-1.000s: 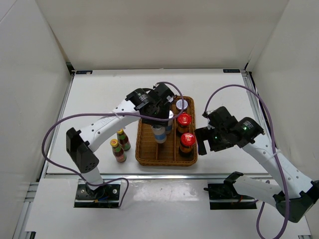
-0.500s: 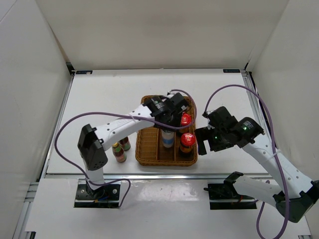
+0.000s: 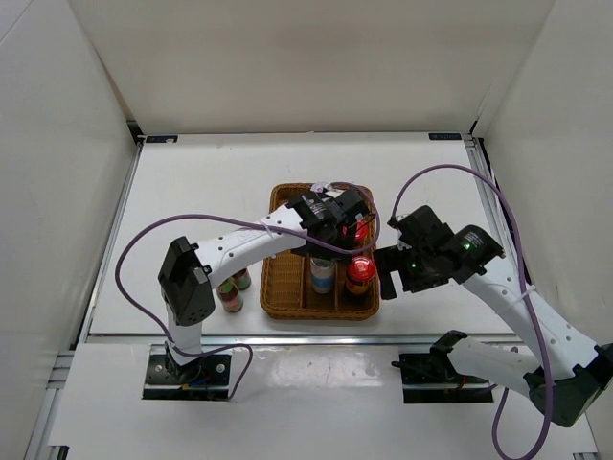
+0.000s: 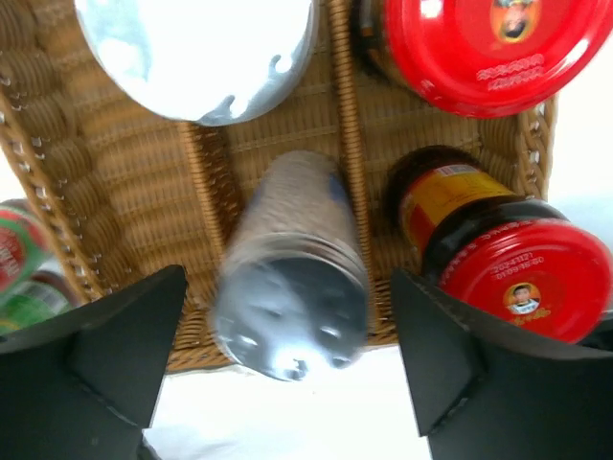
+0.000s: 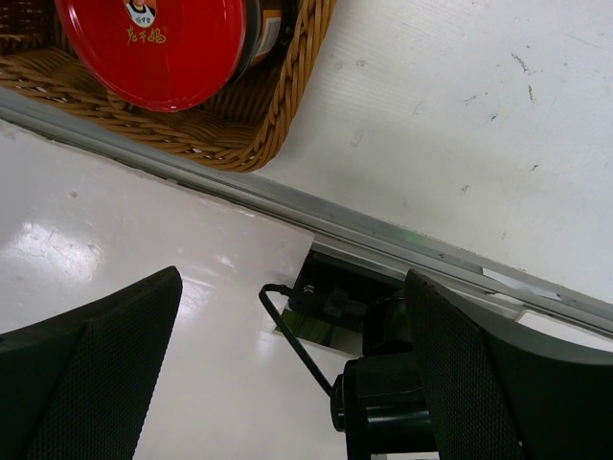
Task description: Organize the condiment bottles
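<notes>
My left gripper [image 3: 326, 247] hangs open over the brown wicker tray [image 3: 280, 287]. A silver-topped tall bottle [image 4: 292, 278] stands below it in the tray's middle compartment [image 3: 323, 273], blurred and free of both fingers [image 4: 115, 364]. Two red-capped bottles [image 4: 522, 278] fill the right compartment [image 3: 360, 270]. A wide silver lid [image 4: 196, 48] shows further back in the tray. Two yellow-capped bottles [image 3: 228, 295] stand on the table left of the tray, partly behind the left arm. My right gripper [image 3: 393, 271] is open and empty just right of the tray.
The right wrist view shows the tray's corner [image 5: 278, 105], a red cap [image 5: 158, 43], the table's metal front rail [image 5: 402, 240] and an arm base below it. White walls enclose the table on three sides.
My left gripper carried the silver-topped bottle down into the tray's middle compartment, then opened and let it go. The right arm has not moved.
</notes>
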### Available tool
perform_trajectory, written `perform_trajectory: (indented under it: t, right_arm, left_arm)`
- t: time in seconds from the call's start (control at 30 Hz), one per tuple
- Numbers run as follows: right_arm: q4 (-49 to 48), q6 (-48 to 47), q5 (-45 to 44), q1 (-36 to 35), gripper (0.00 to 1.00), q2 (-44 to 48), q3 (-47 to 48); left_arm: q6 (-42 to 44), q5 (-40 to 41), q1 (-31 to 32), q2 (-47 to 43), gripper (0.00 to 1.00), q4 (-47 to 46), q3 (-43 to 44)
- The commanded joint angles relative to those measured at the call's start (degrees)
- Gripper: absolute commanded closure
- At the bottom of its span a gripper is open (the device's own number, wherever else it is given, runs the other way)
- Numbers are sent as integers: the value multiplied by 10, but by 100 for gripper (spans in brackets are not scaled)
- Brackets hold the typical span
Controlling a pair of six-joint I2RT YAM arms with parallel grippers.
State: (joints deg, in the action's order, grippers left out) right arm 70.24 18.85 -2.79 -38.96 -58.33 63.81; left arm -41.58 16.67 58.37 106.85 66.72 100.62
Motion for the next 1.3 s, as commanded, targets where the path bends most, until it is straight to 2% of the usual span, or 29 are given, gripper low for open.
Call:
perform_trajectory:
  t: [0.0,0.1,0.17,0.2,0.23,0.3,0.33,0.37,0.47,0.5,0.53,0.57,0.63,0.67,0.73,0.87,1.07,1.27]
  right_arm:
    - [-5,-4,3,1,0,2,-1]
    - [-5,-4,3,1,0,2,-1]
    - [-5,-4,3,1,0,2,-1]
    - [-5,-4,3,1,0,2,-1]
    - [-5,-4,3,1,0,2,-1]
    - [-11,-4,3,1,0,2,-1]
    - [-11,-4,3,1,0,2,-1]
    - [-11,-4,3,1,0,2,-1]
    - [-11,-9,9,1,0,-3,-6]
    - [-11,-9,15,1,0,-9,-6]
    - [-11,-9,15,1,0,-9,-6]
    - [-16,-9,15,1,0,-9,-6]
    - [-16,-14,20,1,0,-14,-6]
    - [-16,-14,25,1,0,-14,-6]
    - [-16,-20,25,1,0,-14,-6]
    - [-16,-20,25,1,0,-14,-6]
    - [-16,-20,31,1,0,-20,-6]
    - [-16,-20,36,1,0,-20,-6]
  left_arm:
    - [-14,33,3,-5,0,28,29]
    - [-14,67,3,-5,0,75,68]
    - [-3,106,3,-5,0,115,142]
    - [-3,118,3,-5,0,172,217]
    - [4,134,3,-5,0,201,251]
    - [4,139,3,-5,0,268,306]
    - [4,139,3,-32,0,269,296]
    - [-3,139,3,-55,0,269,270]
    - [-56,144,3,-181,0,230,90]
    - [-56,144,3,-221,0,199,-16]
    - [-56,144,3,-302,0,161,-70]
    - [-77,154,-3,-343,0,94,-116]
    - [-94,180,-3,-419,0,34,-233]
    - [-99,189,-10,-481,0,8,-262]
    - [-119,223,-10,-521,0,-19,-311]
    - [-120,277,-16,-547,0,-3,-324]
    - [-119,290,-16,-560,0,8,-357]
    - [-184,296,-16,-625,0,1,-437]
